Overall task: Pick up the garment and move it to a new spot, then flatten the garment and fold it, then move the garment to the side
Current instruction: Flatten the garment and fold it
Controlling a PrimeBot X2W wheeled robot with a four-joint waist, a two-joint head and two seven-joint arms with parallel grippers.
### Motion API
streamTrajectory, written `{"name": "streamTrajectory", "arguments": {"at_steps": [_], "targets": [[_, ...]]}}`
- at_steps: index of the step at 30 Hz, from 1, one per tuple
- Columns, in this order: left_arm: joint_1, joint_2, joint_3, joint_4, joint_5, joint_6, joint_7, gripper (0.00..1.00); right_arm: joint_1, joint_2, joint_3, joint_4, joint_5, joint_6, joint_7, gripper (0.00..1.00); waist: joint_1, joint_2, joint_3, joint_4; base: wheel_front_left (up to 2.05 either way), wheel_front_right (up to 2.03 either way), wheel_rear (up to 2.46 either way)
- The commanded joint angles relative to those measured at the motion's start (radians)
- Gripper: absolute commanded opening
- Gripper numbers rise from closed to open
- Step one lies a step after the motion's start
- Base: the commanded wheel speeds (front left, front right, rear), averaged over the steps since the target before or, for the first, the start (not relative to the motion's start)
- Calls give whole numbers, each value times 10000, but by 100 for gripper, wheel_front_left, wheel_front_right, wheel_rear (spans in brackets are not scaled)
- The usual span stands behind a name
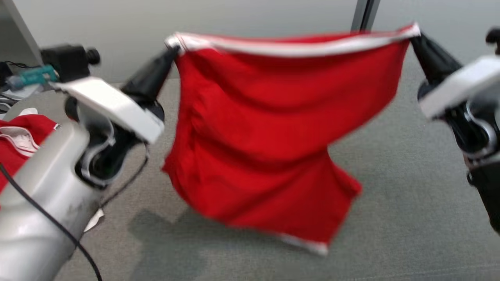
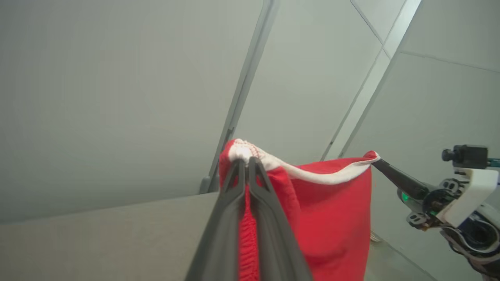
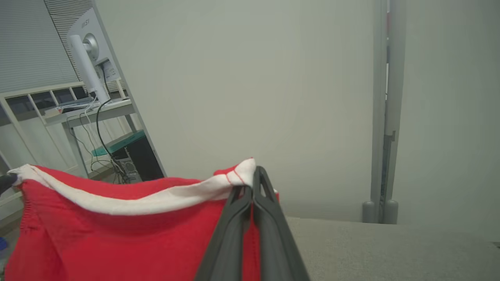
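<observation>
A red garment (image 1: pixel 265 128) with a white band along its top edge hangs in the air, stretched between both grippers above the grey surface. My left gripper (image 1: pixel 172 48) is shut on the band's left corner. The right gripper (image 1: pixel 415 34) is shut on the right corner. In the left wrist view the dark fingers (image 2: pixel 234 187) pinch the white-trimmed corner of the garment (image 2: pixel 336 218), and the other arm's gripper (image 2: pixel 377 162) holds the far corner. The right wrist view shows its gripper (image 3: pixel 253 183) closed on the garment (image 3: pixel 117 234). The lower hem hangs loose and blurred.
Another red and white piece of cloth (image 1: pixel 21 140) lies at the left edge behind my left forearm. A pale partition wall (image 1: pixel 234 19) with a grey post (image 1: pixel 365 15) stands behind. A desk with a monitor (image 3: pixel 88 50) stands off to the side. A grey surface (image 1: pixel 410 218) spreads below.
</observation>
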Motion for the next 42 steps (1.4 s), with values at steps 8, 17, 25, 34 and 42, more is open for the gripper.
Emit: {"name": "streamTrajectory", "arguments": {"at_steps": [8, 17, 25, 34, 42], "targets": [[-5037, -1104, -35, 4339, 1901, -1032, -2426, 0, -5772, 1651, 292, 5671, -2650, 14, -3422, 0, 0, 0, 1180, -481, 0, 0, 0], [-3734, -927, -3830, 4487, 1745, -1050, -2995, 0, -4732, 1892, 2330, 7653, -2420, 14, -3461, 0, 0, 0, 3173, -575, 0, 0, 0], [-2447, -1522, -4425, 5035, 1841, -1051, -3143, 0, -3119, 1537, 3242, 7776, -1559, 14, -3745, 0, 0, 0, 3992, -229, 0, 0, 0], [188, -1674, -2926, 3750, 3809, -1052, -3148, 0, -984, 379, 3234, 6966, -788, 14, -3973, 0, 0, 0, 3203, 414, 0, 0, 0], [1239, -1414, -3253, 3740, 4170, -1052, -3149, 0, 805, -99, 2828, 6392, -858, 14, -3978, 0, 0, 0, 2344, 447, 0, 0, 0]]}}
